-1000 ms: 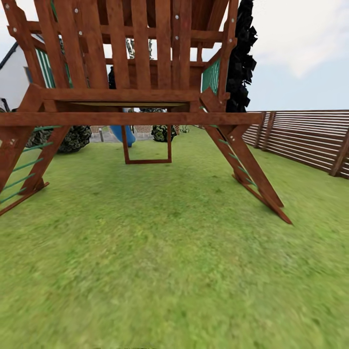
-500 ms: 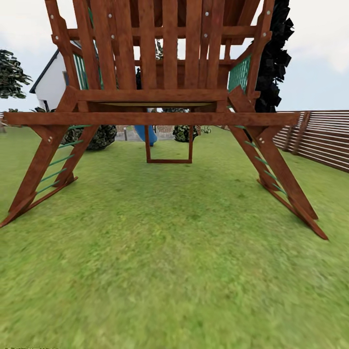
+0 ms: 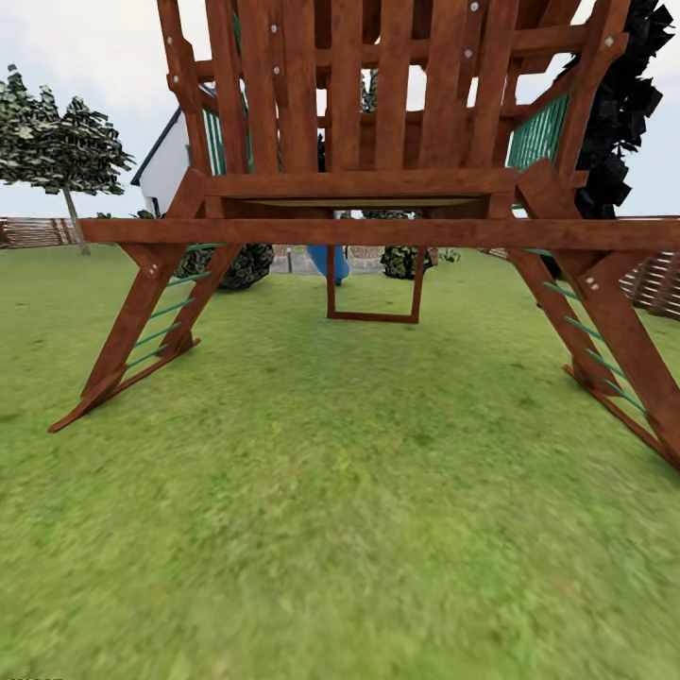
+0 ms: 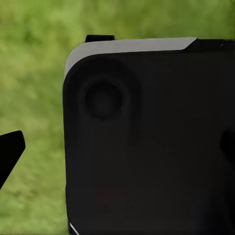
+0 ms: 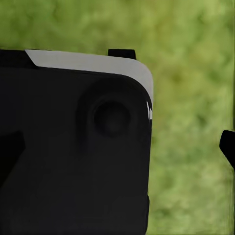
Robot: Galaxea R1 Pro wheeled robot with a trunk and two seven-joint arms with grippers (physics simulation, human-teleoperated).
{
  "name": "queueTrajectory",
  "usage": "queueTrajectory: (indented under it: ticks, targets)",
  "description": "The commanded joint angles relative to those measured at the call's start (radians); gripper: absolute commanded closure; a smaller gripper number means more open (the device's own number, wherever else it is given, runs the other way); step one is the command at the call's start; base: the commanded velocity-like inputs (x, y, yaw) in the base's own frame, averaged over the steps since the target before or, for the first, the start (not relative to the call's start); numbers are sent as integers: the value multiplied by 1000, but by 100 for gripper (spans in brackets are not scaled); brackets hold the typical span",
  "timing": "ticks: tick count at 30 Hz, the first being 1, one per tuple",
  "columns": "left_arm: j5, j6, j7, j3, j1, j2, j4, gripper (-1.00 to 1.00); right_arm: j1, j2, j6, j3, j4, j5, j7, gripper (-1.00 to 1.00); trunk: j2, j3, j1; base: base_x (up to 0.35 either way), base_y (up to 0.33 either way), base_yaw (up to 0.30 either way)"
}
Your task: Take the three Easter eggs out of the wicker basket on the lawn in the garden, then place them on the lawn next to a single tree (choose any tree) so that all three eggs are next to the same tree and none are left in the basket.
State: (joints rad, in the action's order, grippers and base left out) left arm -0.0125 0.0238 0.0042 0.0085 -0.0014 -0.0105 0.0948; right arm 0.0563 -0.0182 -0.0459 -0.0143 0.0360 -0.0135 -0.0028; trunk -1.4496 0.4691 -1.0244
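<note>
At the far left of our head view stands a tree with a pale trunk and blotched leaves, well back on the lawn. Next comes a white house, then the reddish play tower straddling the grass straight ahead, a round dark bush behind its left leg, and a black-foliaged tree at the right.

The basket and eggs are not before us, so we judge we are still searching.

In our wrist views a dark body panel fills most of the frame over grass. A dark tip shows at each picture's edge, but we cannot tell how either gripper stands.

Driving on risks striking the tower's slanted legs. We could also mistake the black tree for the target.
</note>
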Motion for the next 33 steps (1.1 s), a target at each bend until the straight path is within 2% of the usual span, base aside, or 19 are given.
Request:
queueTrajectory:
  ticks: [1, 10, 11, 13, 16, 33]
  targets:
    - [-1, 2, 0, 0, 0, 0, 0, -100, 0, 0, -3, -1, -1, -2, 0, -100, 0, 1, -1, 317, 0, 292]
    - [-1, 2, 0, 0, 0, 0, 0, -100, 1, -2, -3, -3, 0, -3, 0, -100, 0, 1, -1, 281, 0, 292]
    - [-1, 2, 0, 1, 0, 0, 0, -100, 1, -2, -3, -2, 0, -42, 0, -100, 0, 1, -1, 36, 0, 292]
    - [-1, 2, 0, 1, 0, 0, 0, -100, 0, 0, -3, -1, 0, -93, 0, -100, 0, 2, -1, 17, 0, 292]
    - [-1, 2, 0, 1, 0, 0, 0, -100, 0, -1, -3, 0, 0, -134, 0, -100, 0, 2, -1, 5, 0, 195]
    - [-1, 2, 0, 1, 0, 0, 0, -100, 0, 3, -2, 7, 0, -139, 0, -100, 0, 3, -1, 0, 0, 12]
